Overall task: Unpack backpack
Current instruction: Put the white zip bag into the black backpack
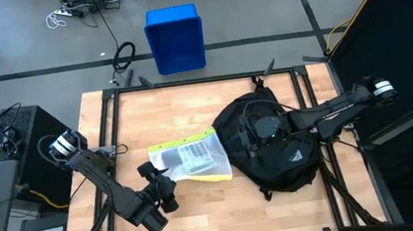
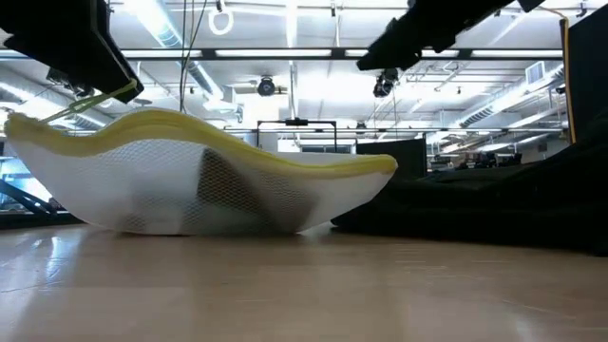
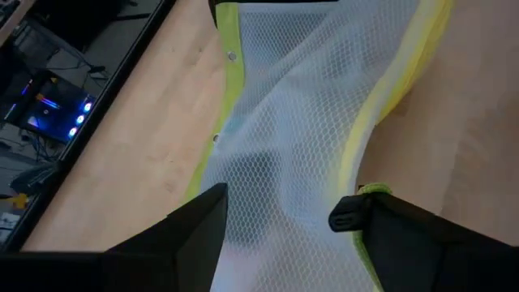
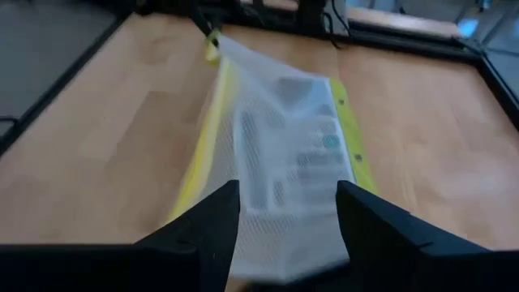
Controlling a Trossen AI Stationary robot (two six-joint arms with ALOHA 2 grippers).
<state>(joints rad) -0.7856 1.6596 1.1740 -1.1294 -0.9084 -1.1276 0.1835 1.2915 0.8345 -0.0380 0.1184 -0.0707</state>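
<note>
1. Backpack (image 1: 275, 150): black fabric, rounded, lying flat on the tabletop (image 1: 168, 112) at about 3 o'clock of centre, straps trailing toward 6 o'clock. Judged soft and floppy, likely to sag and fold when lifted; best taken by a strap or the rim of its opening, not the slack body.
2. Mesh pouch (image 1: 192, 159): white netting with yellow edging, flat item with printed label inside, lying at centre, its 3 o'clock end touching or overlapping the backpack. Judged light and limp; yellow border the firmest hold.
3. Left tool (image 3: 280, 215): at about 7 o'clock, over the pouch's near end; fingers apart, straddling the mesh without clamping it.
4. Right tool (image 4: 288, 203): over the backpack at 3 o'clock, pointed toward the pouch; fingers apart, nothing held.
5. Blue bin (image 1: 174, 38): on the floor beyond the 12 o'clock edge, well apart.
</note>
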